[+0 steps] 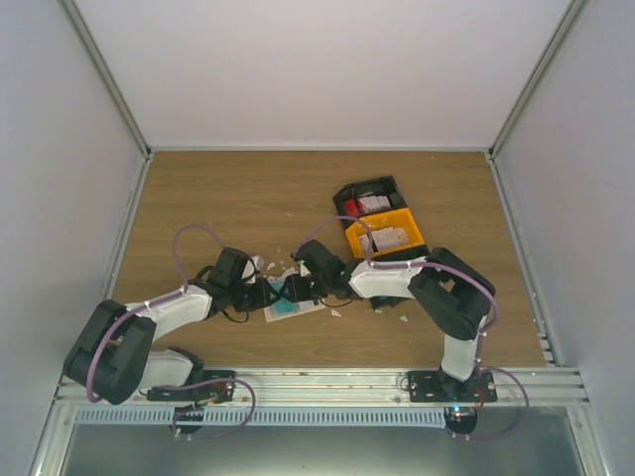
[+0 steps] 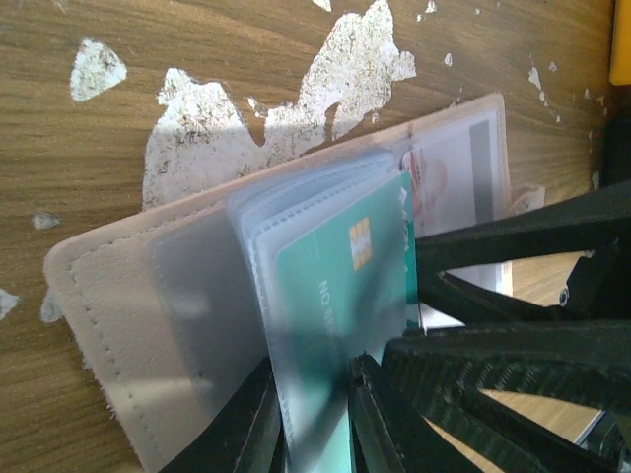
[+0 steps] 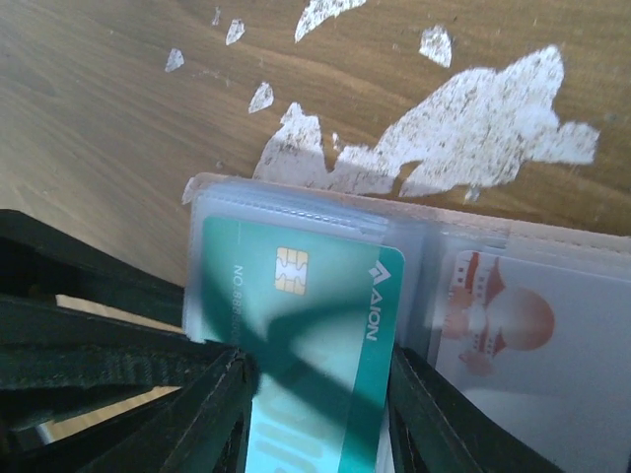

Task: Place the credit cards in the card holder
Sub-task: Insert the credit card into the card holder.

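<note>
We see the card holder (image 2: 128,325) lying open and flat on a wooden table (image 1: 218,208), beige rim outward, its clear sleeves fanned up from the middle fold. A teal card (image 3: 296,305) with a gold chip sits partly inside one of those sleeves. In the holder's neighbouring sleeve lies a white card (image 3: 513,325) with an orange figure.

The left gripper (image 2: 315,379) reaches in at the holder's near edge, its jaws nearly together, over the clear sleeve leaf. The right gripper (image 3: 317,365) comes from the opposite side, jaws about half apart, over the teal card.

White scraps (image 3: 473,128) lie just beyond the holder. A yellow bin (image 1: 385,236) and a black bin (image 1: 369,196) stand well beyond it, to the right.
</note>
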`<state>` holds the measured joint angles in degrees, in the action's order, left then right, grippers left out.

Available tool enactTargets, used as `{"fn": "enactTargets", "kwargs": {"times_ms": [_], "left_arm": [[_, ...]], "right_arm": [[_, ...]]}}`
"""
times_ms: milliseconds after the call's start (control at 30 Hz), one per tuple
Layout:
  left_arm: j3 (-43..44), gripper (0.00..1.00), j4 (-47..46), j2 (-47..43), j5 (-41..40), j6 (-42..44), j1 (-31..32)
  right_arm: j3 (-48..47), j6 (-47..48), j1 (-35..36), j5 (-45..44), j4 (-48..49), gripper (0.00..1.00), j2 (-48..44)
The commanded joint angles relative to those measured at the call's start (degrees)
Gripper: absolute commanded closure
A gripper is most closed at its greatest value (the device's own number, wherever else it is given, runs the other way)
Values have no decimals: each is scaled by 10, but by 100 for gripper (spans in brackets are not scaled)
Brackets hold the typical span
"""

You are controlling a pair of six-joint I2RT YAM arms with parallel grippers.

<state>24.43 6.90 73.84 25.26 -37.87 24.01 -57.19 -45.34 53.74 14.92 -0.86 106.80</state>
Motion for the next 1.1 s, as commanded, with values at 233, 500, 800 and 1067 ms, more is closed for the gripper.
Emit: {"fn": "enactTargets", "kwargs": {"times_ms": [233, 500, 800, 1067], "left_arm": [[-10, 67, 2, -29, -6, 4, 1], [-20, 56, 65, -98, -42, 7, 1], [-33, 73, 65, -110, -34, 5, 1], [-49, 81, 37, -89, -11, 13, 1]], "right_arm": [[47, -102, -13, 18, 35, 60, -49], [25, -22, 7, -105, -72, 60, -81], [-16, -12, 55, -142, -128, 71, -45], [-40, 2, 59, -116, -131, 88, -11]]}}
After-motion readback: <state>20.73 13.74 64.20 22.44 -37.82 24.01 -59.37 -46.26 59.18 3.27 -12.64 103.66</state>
